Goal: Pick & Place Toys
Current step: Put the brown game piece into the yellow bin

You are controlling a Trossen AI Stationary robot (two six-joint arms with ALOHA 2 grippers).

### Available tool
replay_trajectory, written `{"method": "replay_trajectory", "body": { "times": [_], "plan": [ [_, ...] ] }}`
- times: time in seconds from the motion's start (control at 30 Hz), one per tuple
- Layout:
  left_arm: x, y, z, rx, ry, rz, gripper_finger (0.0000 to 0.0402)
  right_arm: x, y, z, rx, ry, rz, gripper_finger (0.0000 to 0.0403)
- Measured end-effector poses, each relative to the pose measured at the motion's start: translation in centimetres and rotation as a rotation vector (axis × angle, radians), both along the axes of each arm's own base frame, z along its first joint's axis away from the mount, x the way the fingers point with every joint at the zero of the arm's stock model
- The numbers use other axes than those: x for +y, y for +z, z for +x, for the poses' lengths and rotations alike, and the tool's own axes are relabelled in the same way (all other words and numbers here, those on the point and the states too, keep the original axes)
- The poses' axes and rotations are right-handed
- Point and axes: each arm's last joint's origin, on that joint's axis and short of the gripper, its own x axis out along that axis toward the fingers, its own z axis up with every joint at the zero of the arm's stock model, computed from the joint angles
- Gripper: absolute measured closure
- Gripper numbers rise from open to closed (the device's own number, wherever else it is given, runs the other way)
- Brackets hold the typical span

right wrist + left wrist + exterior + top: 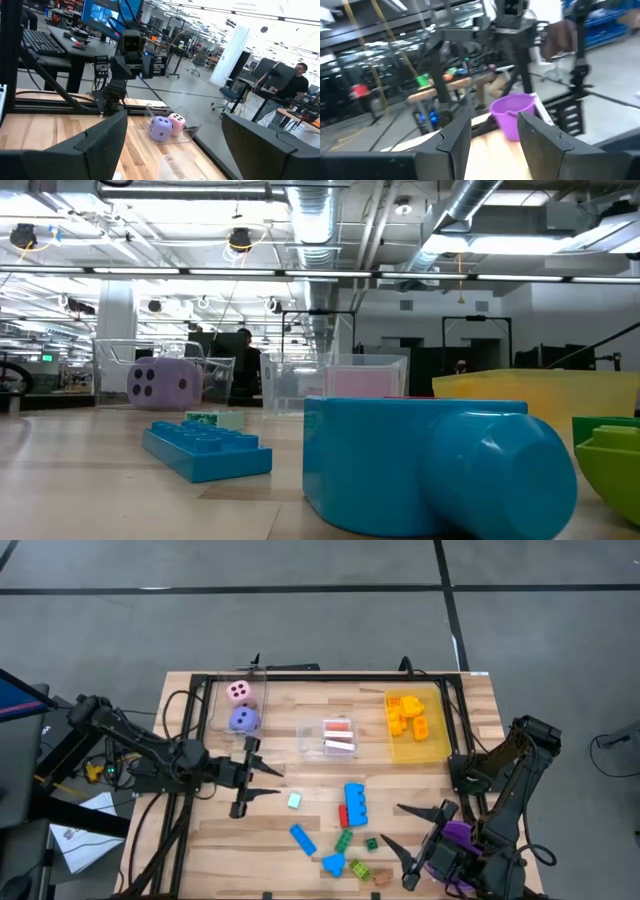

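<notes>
Loose bricks lie on the table's near middle: a blue brick [355, 800], a red one [343, 815], a mint one [295, 800], another blue one [303, 839], green ones [344, 840] and a cyan piece [333, 864]. The cyan piece is large in the low view [430, 465]. A pink die [239, 691] and a purple die [244, 720] sit in a clear bin. My left gripper [275, 783] is open and empty, left of the mint brick. My right gripper [395, 827] is open and empty, right of the green bricks.
A clear bin [340, 737] holds pink cards at the far middle. A yellow bin [415, 745] holds yellow and orange bricks at the far right. A purple cup [457, 834] stands by the right arm. A black frame runs along the table's edges.
</notes>
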Motion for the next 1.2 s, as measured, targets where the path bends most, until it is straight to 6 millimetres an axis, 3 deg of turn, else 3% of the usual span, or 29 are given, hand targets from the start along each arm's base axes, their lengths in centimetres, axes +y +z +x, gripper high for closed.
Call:
{"method": "replay_trajectory", "body": {
  "times": [0.4, 0.67, 0.8, 1.0, 1.1, 1.2],
  "plan": [
    [-0.1, 0.1, 0.1, -0.013, 0.011, -0.008, 0.0245, 0.9, -0.2, -1.3, 0.013, 0.048, -0.023, 0.0085],
    [-0.1, 0.1, 0.1, -0.017, 0.011, -0.01, 0.0245, 1.4, -1.5, -1.8, 0.087, 0.375, -0.033, 0.0085],
    [-0.1, 0.1, 0.1, -0.017, 0.009, -0.009, 0.0245, -1.1, -2.5, -0.4, 0.185, 0.405, 0.109, 0.0085],
    [-0.1, 0.1, 0.1, -0.019, 0.007, -0.009, 0.0245, -5.8, -5.9, 2.4, 0.556, 0.345, 0.554, 0.0085],
    [-0.1, 0.1, 0.1, -0.02, 0.008, -0.008, 0.0245, -6.1, -8.6, 4.1, 0.715, 0.315, 0.638, 0.0085],
    [-0.1, 0.1, 0.1, -0.019, 0.009, -0.007, 0.0245, -5.0, -11.0, 5.8, 0.881, 0.402, 0.787, 0.0085]
  ]
}}
